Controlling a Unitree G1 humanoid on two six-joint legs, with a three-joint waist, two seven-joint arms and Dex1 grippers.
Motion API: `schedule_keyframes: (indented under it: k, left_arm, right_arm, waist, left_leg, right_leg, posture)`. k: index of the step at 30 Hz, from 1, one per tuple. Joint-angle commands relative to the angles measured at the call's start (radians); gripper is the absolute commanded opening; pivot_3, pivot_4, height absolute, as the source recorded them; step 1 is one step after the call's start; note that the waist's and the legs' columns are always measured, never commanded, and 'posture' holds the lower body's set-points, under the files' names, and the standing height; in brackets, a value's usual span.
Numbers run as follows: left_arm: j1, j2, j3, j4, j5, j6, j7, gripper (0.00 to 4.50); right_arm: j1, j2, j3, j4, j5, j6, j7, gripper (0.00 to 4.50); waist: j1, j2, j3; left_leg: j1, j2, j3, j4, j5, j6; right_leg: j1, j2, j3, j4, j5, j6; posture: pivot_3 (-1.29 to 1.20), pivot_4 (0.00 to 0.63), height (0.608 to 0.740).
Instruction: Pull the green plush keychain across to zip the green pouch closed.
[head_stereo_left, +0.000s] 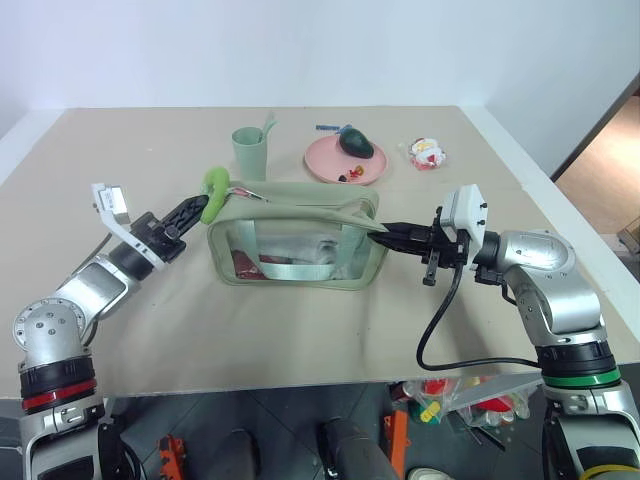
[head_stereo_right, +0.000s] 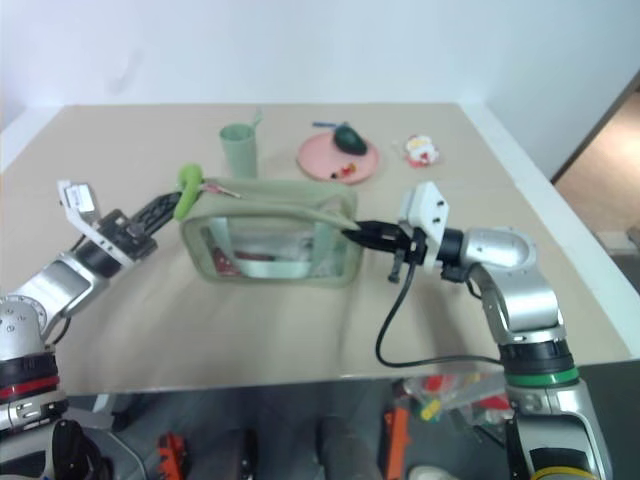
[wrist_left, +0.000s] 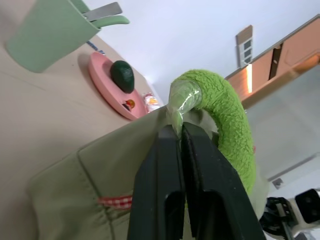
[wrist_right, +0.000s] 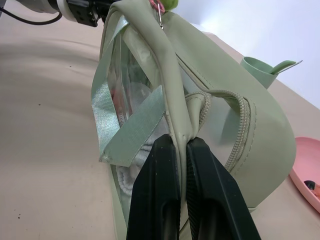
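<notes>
The left claw pinched the soft, squashy keychain at the pouch's left end; the right claw clamped the floppy right-end seam, probably bracing it.

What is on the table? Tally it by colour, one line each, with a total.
Green: 4 (green pouch, green plush keychain, cup, avocado-shaped item)
Pink: 1 (plate)
Red and white: 1 (small packet)
Blue: 1 (item behind the plate)
Total: at least 7

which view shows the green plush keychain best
Left wrist view: the green plush keychain looms close, pinched by the left hand. Both eye views show it small at the green pouch; the right wrist view, a sliver.
</notes>
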Motion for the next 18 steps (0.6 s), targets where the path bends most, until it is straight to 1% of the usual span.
schedule_keyframes:
  k: [1,4,7,9,14,18]
  left_arm:
    - [-0.068,0.031,0.029,-0.076,-0.063,0.001,-0.003,0.06]
    - [-0.140,0.059,0.006,-0.115,-0.079,0.011,-0.012,0.06]
    - [-0.241,0.052,-0.041,-0.126,-0.070,0.012,-0.003,0.06]
    - [-0.282,0.042,-0.090,-0.130,-0.034,0.018,-0.016,0.06]
    - [-0.303,0.004,-0.213,-0.127,0.069,0.019,-0.072,0.06]
    - [-0.299,0.001,-0.286,-0.109,0.182,0.002,-0.121,0.06]
  right_arm:
    - [0.002,-0.018,-0.012,-0.020,-0.005,-0.016,0.005,0.00]
    - [0.006,-0.023,-0.015,-0.021,-0.007,-0.017,0.007,0.00]
    - [0.004,-0.025,-0.014,-0.017,-0.009,-0.017,0.006,0.00]
    - [0.004,-0.026,-0.012,-0.015,-0.009,-0.019,0.006,0.00]
    - [0.005,-0.027,-0.012,-0.015,-0.014,-0.021,0.002,0.00]
    - [0.017,-0.028,-0.014,-0.029,-0.014,-0.021,-0.004,0.00]
  waist:
    - [0.000,0.000,0.000]
    - [0.001,0.000,0.000]
    - [0.003,0.000,0.000]
    - [0.004,0.000,0.000]
    - [0.003,0.000,0.000]
    - [0.002,0.000,0.000]
  left_leg:
    - [0.000,0.000,0.000,0.000,0.000,0.000]
    - [0.000,0.000,0.000,0.000,0.000,0.000]
    - [0.000,0.000,0.000,0.000,0.000,0.000]
    - [0.000,-0.001,0.000,0.000,0.000,0.000]
    - [0.001,-0.001,0.000,0.000,0.000,0.000]
    - [0.000,-0.001,0.000,0.000,0.000,0.000]
  right_leg:
    - [0.000,0.000,0.000,0.000,0.000,0.000]
    - [0.000,0.000,0.000,0.000,0.000,0.000]
    - [0.000,0.000,0.000,0.000,0.000,0.000]
    - [0.001,0.000,0.000,0.000,0.000,0.001]
    - [0.001,0.000,0.001,0.000,0.000,0.001]
    - [0.000,0.000,0.001,0.000,0.000,0.001]
  posture:
    - [0.00,0.150,0.740]
    - [0.00,0.150,0.740]
    - [0.00,0.150,0.740]
    - [0.00,0.150,0.740]
    - [0.00,0.150,0.740]
    - [0.00,0.150,0.740]
